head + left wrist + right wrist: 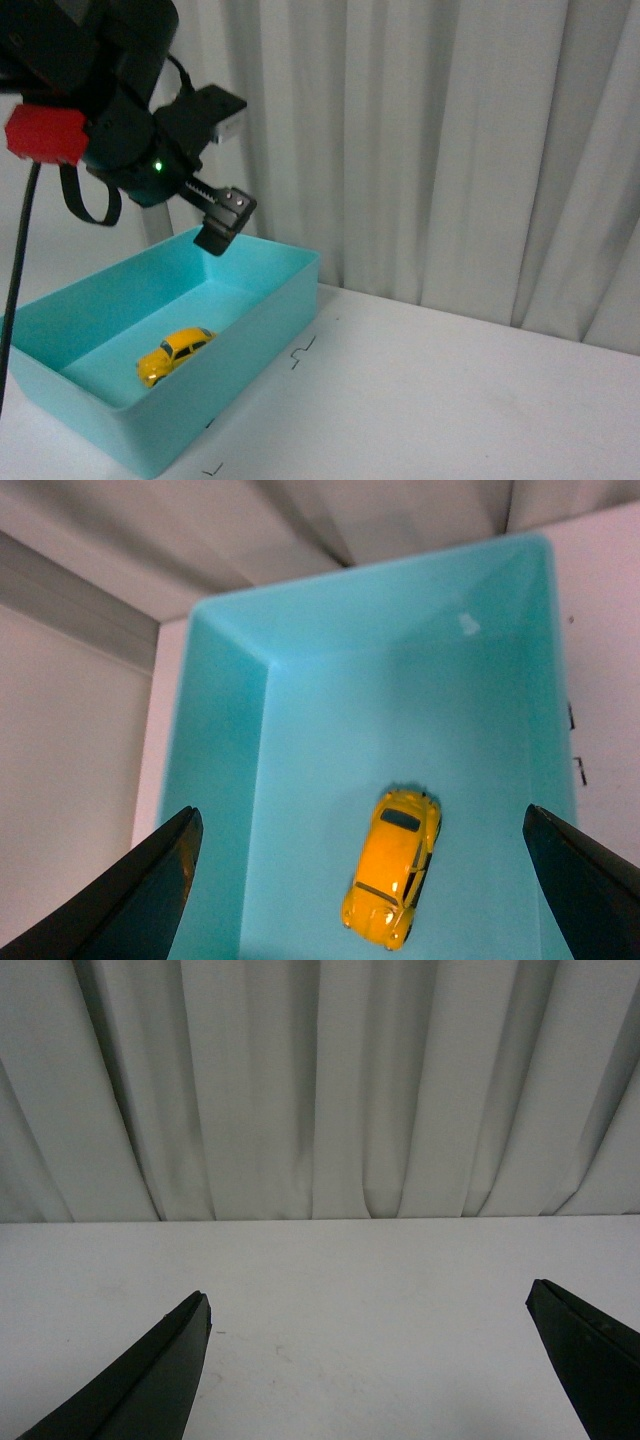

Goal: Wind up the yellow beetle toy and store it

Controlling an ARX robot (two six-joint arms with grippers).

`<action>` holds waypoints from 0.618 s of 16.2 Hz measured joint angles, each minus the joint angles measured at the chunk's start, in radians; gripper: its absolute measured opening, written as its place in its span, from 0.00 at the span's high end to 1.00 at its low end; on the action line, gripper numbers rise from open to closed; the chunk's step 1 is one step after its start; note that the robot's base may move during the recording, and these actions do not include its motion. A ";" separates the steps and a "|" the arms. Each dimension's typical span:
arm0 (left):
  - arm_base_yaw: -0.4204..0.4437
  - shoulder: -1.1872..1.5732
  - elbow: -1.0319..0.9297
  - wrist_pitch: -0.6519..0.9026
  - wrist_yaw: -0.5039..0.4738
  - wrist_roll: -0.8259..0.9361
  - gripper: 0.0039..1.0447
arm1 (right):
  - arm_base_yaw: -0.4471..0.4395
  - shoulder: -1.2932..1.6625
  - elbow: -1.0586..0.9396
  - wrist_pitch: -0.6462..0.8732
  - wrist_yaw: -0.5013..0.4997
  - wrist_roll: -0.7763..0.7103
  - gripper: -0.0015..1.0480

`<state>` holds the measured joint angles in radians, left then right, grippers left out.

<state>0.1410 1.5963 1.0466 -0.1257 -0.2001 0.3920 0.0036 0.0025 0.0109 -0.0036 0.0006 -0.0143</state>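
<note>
The yellow beetle toy rests on its wheels on the floor of a turquoise bin at the left of the table. My left gripper hangs open well above the bin, clear of the toy. In the left wrist view the yellow beetle toy lies between the two wide-apart black fingertips, far below them. My right gripper is open over bare white table, with nothing between its fingers; it does not show in the front view.
The turquoise bin has tall walls and stands close to the table's left edge. White curtains hang behind the table. Small black marks are drawn on the white tabletop beside the bin.
</note>
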 joint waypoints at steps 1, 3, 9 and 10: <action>-0.004 -0.020 -0.003 0.000 0.005 0.001 0.06 | 0.000 0.000 0.000 0.000 0.000 0.000 0.06; -0.010 -0.052 -0.008 -0.008 0.010 0.003 0.06 | 0.000 0.000 0.000 0.000 0.000 0.000 0.06; -0.054 -0.474 -0.416 0.643 0.291 -0.303 0.44 | -0.004 0.000 0.000 0.000 0.000 0.000 0.06; -0.060 -0.515 -0.495 0.702 0.286 -0.343 0.56 | -0.004 0.000 0.000 0.000 0.000 0.000 0.06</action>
<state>0.0814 1.0809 0.5514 0.5758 0.0860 0.0486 -0.0002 0.0029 0.0109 -0.0036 0.0006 -0.0143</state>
